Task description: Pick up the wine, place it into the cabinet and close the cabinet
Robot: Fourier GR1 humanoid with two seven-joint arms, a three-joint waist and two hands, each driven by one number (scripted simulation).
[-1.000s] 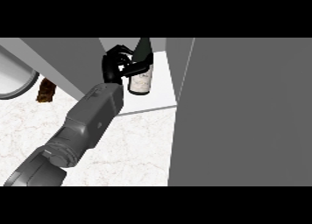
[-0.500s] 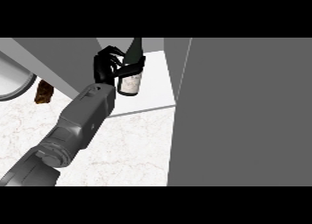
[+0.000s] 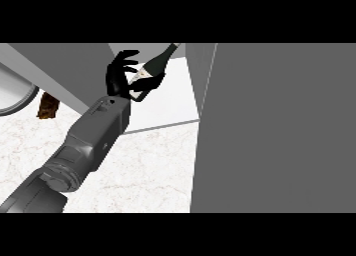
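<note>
White marble-pattern table (image 3: 148,172), open grey cabinet with a white floor (image 3: 173,102) at its far edge. The cabinet's wide grey door (image 3: 284,130) stands open and fills the right side of the head view.

Dark glass wine bottle with a pale label (image 3: 159,59) is inside the cabinet opening, over the left part of the white floor and near the left wall. It is tilted, neck pointing up-right toward the door's edge. Lower body is hidden by the hand; can't tell whether the base touches the floor.

Left hand (image 3: 122,80) is on the bottle: black fingers (image 3: 125,57) stand open, off its left side, and it leans over the thumb, so the bottle is not gripped between them. Grey forearm (image 3: 96,135) runs in from the table's near-left corner.

At the table's left edge: a round white basin with a grey rim (image 3: 7,97), and a small brown object (image 3: 48,106) just beside it. Can't identify the latter.
</note>
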